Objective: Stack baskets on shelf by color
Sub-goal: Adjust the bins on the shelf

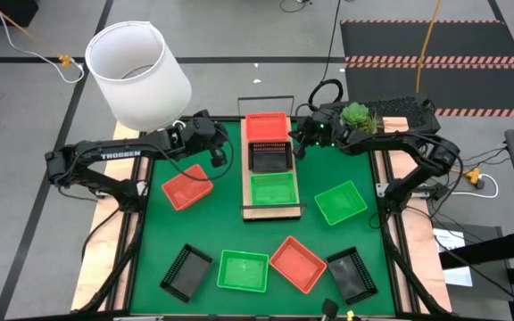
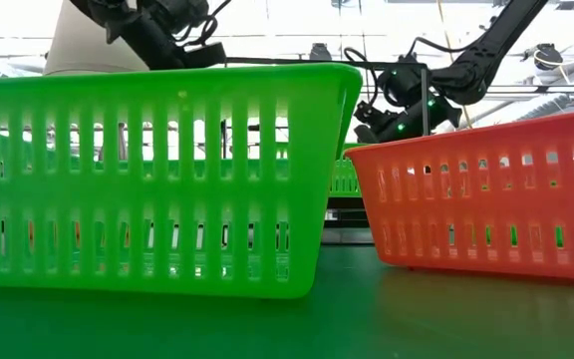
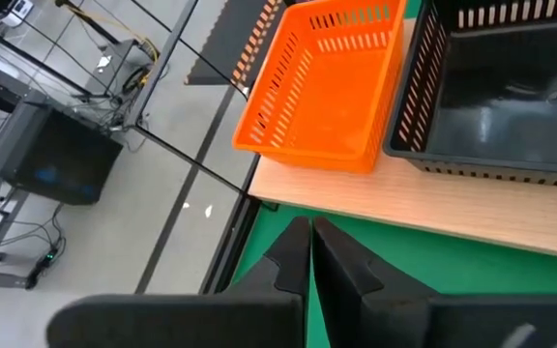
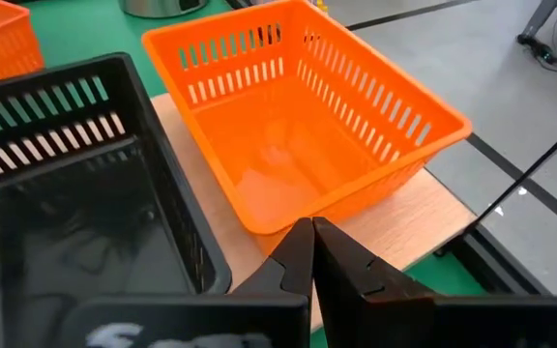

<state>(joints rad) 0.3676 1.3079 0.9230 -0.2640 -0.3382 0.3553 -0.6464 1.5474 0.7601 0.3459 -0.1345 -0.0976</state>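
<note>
The shelf [image 1: 249, 210] lies along the middle of the green mat. On it stand an orange basket [image 1: 267, 127] at the far end, a black basket [image 1: 269, 157] in the middle and a green basket [image 1: 273, 189] at the near end. Loose on the mat lie an orange basket [image 1: 186, 187], a green one [image 1: 341, 202] and, near the front, black [image 1: 186, 272], green [image 1: 243, 270], orange [image 1: 297, 264] and black [image 1: 352, 275] ones. My left gripper [image 3: 310, 232] hovers shut, left of the shelf. My right gripper [image 4: 311, 232] hovers shut, right of the shelf, by the orange basket [image 4: 298, 126].
A white cylinder shade [image 1: 138, 73] stands at the table's far left corner and a small green plant [image 1: 357, 116] at the far right. In the low view the near green basket [image 2: 157, 179] and orange basket [image 2: 486, 194] fill the foreground.
</note>
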